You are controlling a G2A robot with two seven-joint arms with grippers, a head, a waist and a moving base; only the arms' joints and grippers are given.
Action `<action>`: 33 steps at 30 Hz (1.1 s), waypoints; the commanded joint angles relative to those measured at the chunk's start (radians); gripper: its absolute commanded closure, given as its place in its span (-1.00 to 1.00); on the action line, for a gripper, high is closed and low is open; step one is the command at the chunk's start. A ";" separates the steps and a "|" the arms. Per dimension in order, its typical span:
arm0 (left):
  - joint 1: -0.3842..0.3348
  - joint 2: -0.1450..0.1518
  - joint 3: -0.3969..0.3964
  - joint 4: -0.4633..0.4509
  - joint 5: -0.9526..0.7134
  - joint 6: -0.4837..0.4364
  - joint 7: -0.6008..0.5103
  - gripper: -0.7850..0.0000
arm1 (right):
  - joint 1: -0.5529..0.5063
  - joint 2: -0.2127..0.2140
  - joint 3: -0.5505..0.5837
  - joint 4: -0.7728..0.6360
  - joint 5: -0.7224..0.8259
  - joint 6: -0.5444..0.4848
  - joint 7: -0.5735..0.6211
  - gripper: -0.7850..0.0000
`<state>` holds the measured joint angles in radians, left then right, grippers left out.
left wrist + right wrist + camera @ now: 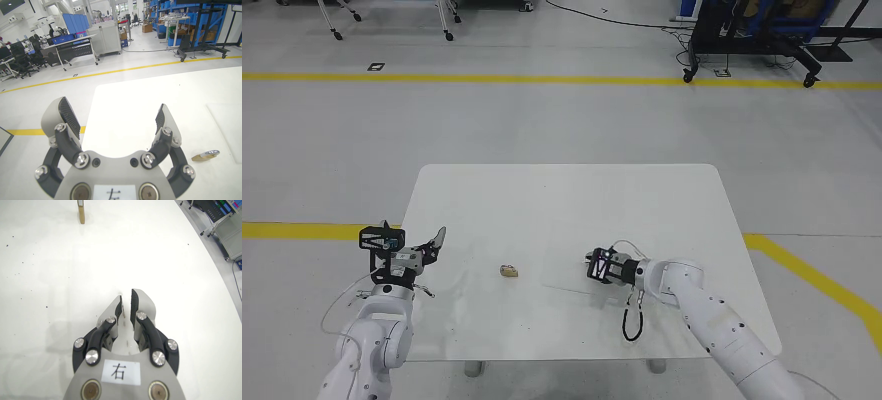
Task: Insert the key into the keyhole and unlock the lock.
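A small brass padlock (509,270) lies on the white table (562,200), between the two arms. It also appears in the left wrist view (205,156) and in the right wrist view (81,213). My right gripper (591,264) rests low on the table to the right of the padlock, fingers a narrow gap apart (126,293). A thin metal key (123,311) stands between them against one pad, with a gap to the other pad. My left gripper (432,245) hovers over the table's left edge, wide open and holding nothing (112,102).
Small dark specks (20,262) dot the table around the right gripper. A black cable loop (632,322) hangs from the right arm over the table. A faint flat sheet (223,123) lies on the table beyond the padlock. The table ends under the left gripper.
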<state>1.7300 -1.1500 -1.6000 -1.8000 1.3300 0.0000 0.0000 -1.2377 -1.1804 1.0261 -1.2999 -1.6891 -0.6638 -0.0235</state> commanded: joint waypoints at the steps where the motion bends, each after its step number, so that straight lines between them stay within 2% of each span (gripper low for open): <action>1: 0.000 0.000 0.000 0.000 0.000 0.000 0.000 -1.00 | 0.006 0.001 0.000 0.000 -0.001 -0.006 0.003 1.00; 9: 0.000 0.000 0.000 0.000 0.000 0.000 0.000 -1.00 | 0.001 0.014 0.023 -0.031 0.001 -0.052 -0.026 1.00; 16: 0.000 0.000 0.000 0.000 0.000 0.000 0.000 -1.00 | -0.027 0.031 0.064 -0.078 0.028 -0.102 -0.130 1.00; 21: 0.000 0.000 0.000 0.000 0.000 0.000 0.000 -1.00 | -0.032 0.037 0.112 -0.053 0.187 -0.178 -0.245 1.00; 27: 0.000 0.000 0.000 0.000 0.000 0.000 0.000 -1.00 | -0.068 0.048 0.166 -0.031 0.387 -0.349 -0.394 1.00; 33: 0.000 0.000 0.000 0.000 0.000 0.000 0.000 -1.00 | -0.073 0.051 0.165 -0.043 0.398 -0.349 -0.402 1.00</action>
<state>1.7300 -1.1500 -1.6000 -1.8000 1.3300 0.0000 0.0000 -1.3103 -1.1298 1.1912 -1.3435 -1.2907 -1.0123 -0.4255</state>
